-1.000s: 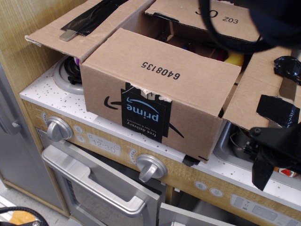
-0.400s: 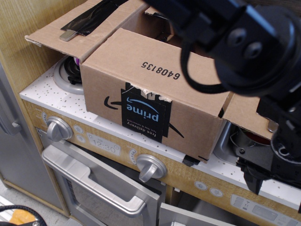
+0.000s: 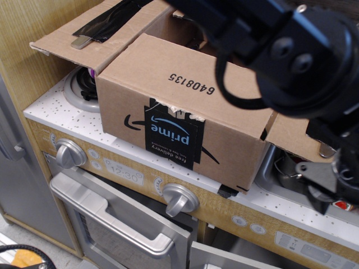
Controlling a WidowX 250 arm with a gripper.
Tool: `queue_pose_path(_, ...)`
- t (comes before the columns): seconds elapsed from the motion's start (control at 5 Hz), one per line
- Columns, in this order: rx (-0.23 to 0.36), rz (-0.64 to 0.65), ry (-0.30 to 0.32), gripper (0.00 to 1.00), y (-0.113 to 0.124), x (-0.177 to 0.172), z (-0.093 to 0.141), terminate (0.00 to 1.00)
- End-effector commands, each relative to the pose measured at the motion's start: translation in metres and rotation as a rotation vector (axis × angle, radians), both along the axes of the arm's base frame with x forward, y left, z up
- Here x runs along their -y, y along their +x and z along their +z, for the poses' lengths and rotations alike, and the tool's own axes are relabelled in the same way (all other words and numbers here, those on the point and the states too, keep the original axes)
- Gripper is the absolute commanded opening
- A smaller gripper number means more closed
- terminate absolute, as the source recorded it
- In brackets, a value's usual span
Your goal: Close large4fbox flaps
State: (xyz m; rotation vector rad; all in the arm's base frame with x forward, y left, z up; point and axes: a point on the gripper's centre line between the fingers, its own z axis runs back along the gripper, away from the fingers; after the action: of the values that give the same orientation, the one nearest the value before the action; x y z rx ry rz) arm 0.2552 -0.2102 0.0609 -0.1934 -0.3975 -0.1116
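Squarely on the white speckled surface (image 3: 50, 115) sits the large4fbox (image 3: 185, 120), its long axis running left to right, prime label facing the camera upside down. Its flaps (image 3: 185, 78) vary: near one folded over, left one (image 3: 84, 33) splayed outward. Black claw (image 3: 320, 179) hangs at right, grip unclear.

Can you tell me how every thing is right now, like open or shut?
large4fbox: open on top, sitting on the toy stove.
front flap: folded down.
left flap: spread out flat, open.
right flap: sticking out, open, mostly hidden by the arm.
left knob: on the stove front, setting unreadable.
oven door: open.
end effector: dark and blurry; cannot tell.
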Motion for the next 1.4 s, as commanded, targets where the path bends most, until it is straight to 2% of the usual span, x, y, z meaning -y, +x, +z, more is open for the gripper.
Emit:
queue_pose_path(0.0,0.060,0.009,-0.045,1.00,0.016,0.020,0.049,0.00)
queue_pose_path(0.2,0.109,-0.019,0.037,1.00,0.023,0.012,0.063,0.00)
queue_pose_path(0.4,0.110,-0.055,0.101,1.00,0.035,-0.009,0.076,0.00)
queue_pose_path(0.6,0.130,-0.062,0.172,1.00,0.036,-0.024,0.090,0.00)
queue_pose_path(1.2,0.122,-0.049,0.306,1.00,0.035,-0.082,0.118,0.00)
